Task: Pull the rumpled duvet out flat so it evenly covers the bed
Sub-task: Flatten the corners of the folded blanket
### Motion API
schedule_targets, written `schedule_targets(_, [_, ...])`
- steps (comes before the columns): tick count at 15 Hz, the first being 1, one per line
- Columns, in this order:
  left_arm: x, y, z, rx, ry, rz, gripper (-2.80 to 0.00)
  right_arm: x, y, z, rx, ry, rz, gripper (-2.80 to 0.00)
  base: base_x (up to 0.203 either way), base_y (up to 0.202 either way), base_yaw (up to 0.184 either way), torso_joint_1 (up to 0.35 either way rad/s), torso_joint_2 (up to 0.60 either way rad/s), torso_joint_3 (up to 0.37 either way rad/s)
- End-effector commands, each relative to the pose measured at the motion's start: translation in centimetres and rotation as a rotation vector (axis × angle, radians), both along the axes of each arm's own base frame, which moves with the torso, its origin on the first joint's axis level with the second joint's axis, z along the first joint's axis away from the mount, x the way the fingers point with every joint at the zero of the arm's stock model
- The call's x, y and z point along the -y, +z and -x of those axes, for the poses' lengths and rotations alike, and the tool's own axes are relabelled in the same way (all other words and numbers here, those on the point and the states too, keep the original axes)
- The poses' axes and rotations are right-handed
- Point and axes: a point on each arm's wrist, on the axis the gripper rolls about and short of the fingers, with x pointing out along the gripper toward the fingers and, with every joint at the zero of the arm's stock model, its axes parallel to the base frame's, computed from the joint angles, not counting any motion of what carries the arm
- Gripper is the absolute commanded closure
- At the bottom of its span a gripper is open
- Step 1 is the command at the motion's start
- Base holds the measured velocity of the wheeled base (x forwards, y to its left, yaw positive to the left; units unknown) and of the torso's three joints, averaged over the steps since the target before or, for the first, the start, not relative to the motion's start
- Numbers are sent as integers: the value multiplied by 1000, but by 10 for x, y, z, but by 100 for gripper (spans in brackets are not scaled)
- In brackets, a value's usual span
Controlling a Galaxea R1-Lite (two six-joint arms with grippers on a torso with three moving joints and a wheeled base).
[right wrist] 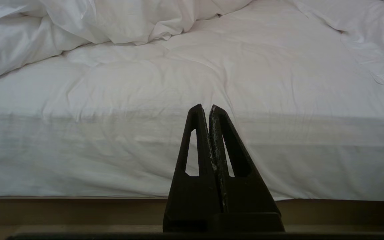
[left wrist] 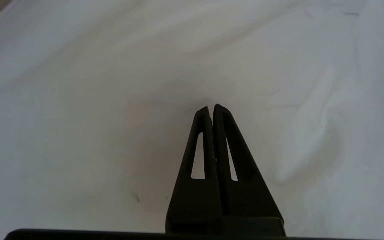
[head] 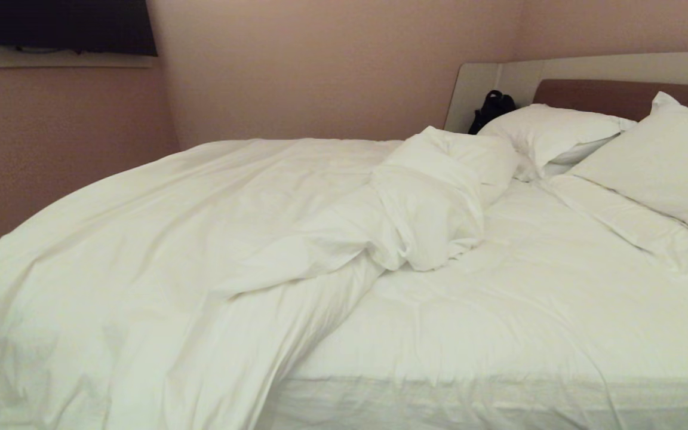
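Covering only the left part of the bed [head: 559,382], the duvet [head: 141,239] is seen spread from the far left edge down to the near left corner, where it hangs over the side. Its right edge is bunched into a thick twisted fold [head: 433,203] running from mid-bed toward the far pillows. The sheet [head: 529,286] is left exposed across the right half, wrinkled but mostly flat. Two pillows [head: 660,161] are propped at the far right against the headboard [head: 607,95]; a dark object [head: 490,110] is lodged between the far pillow and the headboard panel, type not readable. A dark screen [head: 63,27] is mounted on the far left wall.

Neither arm is caught in the head view. In the left wrist view the left tool [left wrist: 211,107] is shown with both fingers pressed together, nothing gripped, tips pointed at smooth white fabric close in front; contact cannot be confirmed. Which layer that fabric belongs to cannot be told from this view.

In the right wrist view the right tool [right wrist: 205,107] is likewise fully closed and empty, aimed at the near side of the mattress, apart from it. Bunched duvet [right wrist: 62,26] is visible beyond it to the left, and a strip of floor [right wrist: 78,213] below the mattress edge.
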Motion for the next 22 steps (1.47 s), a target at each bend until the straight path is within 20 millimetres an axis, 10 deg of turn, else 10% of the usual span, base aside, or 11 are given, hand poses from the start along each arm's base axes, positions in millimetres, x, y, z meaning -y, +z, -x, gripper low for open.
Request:
schedule_targets(1, [-4,6,-2,-31,-45,48,0,0,0,0,1,0,1,0,0,0,0,0,0,0])
schedule_targets(12, [-17,-9,17,-76,-266,-11,0,0,0,0,1,0,1,0,0,0,0,0,0,0])
schedule_targets(13, [-19,-9,20,-76,-270,-34,-280,0,0,0,1,0,1,0,0,0,0,0,0,0])
schedule_targets(22, [-37,-30,21,-39,-331,-168,-280,0,0,0,1,1,1,0,0,0,0,0,0,0])
